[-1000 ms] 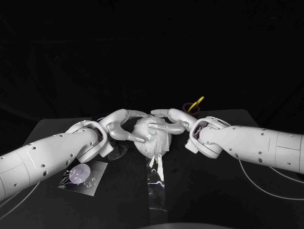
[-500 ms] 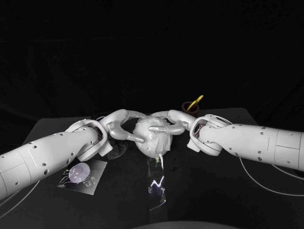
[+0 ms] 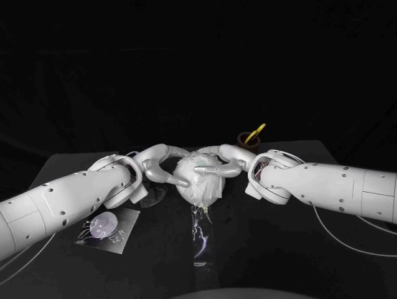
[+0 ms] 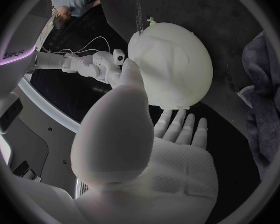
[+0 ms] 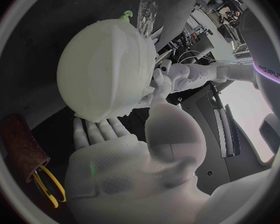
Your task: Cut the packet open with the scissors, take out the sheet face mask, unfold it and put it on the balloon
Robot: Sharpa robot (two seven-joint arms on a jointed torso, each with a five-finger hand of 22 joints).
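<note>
Over the middle of the black table (image 3: 279, 249), one round pale balloon (image 3: 196, 185) sits between two hands. The left hand (image 3: 158, 167) and the right hand (image 3: 227, 159) each curl their fingers round it and hold it. One clear shiny strip (image 3: 200, 240) hangs below it. One flat packet (image 3: 104, 229) lies by the left arm. One pair of yellow-handled scissors (image 3: 257, 131) stands in one brown cup (image 3: 246, 138).

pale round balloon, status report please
Left hand and right hand cup pale round balloon. White sheet mask on it. Clear film strip trails below.
</note>
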